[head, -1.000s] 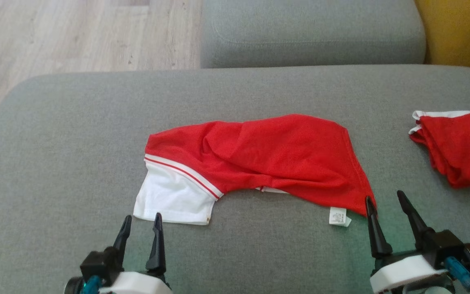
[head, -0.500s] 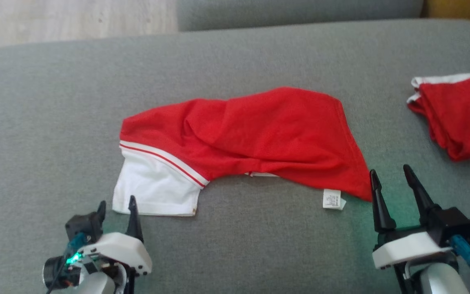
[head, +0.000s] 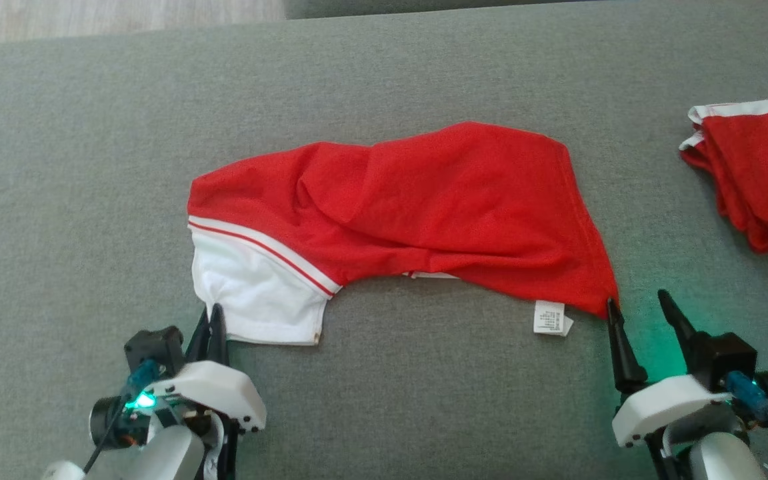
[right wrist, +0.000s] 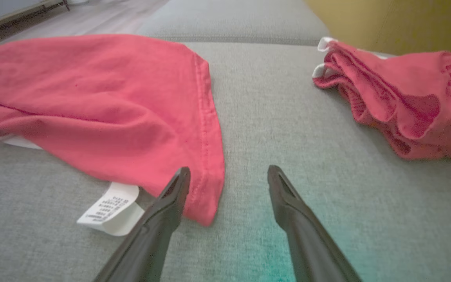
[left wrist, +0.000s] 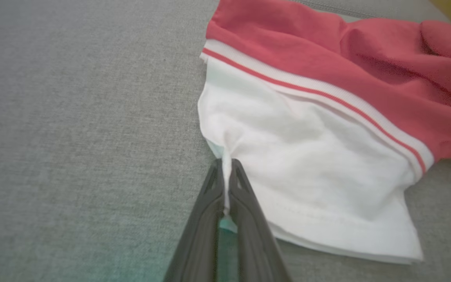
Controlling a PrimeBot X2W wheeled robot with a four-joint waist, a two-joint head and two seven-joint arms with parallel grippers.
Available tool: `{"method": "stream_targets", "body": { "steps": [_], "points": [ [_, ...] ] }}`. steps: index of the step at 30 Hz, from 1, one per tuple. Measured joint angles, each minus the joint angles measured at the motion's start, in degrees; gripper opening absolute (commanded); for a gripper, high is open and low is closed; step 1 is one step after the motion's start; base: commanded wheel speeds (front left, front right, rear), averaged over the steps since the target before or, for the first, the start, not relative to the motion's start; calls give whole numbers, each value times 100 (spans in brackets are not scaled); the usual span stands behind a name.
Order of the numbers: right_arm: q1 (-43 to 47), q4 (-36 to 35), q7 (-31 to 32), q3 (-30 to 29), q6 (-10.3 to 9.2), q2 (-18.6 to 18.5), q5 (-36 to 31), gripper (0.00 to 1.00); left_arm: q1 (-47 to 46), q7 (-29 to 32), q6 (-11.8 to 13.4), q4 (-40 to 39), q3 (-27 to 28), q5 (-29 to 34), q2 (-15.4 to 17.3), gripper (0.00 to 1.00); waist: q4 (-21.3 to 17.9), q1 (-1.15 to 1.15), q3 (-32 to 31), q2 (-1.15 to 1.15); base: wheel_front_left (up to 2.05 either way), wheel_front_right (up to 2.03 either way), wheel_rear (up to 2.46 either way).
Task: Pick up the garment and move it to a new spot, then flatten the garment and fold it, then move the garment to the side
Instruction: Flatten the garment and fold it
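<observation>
I see one piece of print on my screens: a small white rectangular fabric care label (head: pixel 553 317). It sticks out from the lower right hem of the red and white knit garment (head: pixel 437 207), in the lower right of the head view. In the right wrist view it lies at lower left and carries several lines of tiny dark type, too small and blurred for me to read.
</observation>
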Motion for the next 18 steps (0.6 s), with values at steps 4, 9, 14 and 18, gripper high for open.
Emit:
{"method": "stream_targets", "body": {
  "steps": [4, 9, 14, 18],
  "points": [
    [-35, 242, 119, 11, 0, 0, -10, 100, 35, -105, 3, -144, -26, 8, -1, 0, 76, 0, 18, 0, 0, 0, 0],
    [-333, 609, 305, 123, 0, -1, -68, 100, 51, -252, 1, -356, -54, 16, 1, 0, 141, 0, 41, 0, 0, 0, 0],
    [-527, 860, 520, 247, 0, -1, 52, 25, 54, -293, -2, -476, -154, 59, 8, 0, 179, 0, 31, 0, 0, 0, 0],
    [-590, 961, 567, 316, 0, -1, 269, 0, 60, -334, -45, -595, -165, 105, 12, 0, 175, 0, -28, 0, 0, 0, 0]
  ]
}}
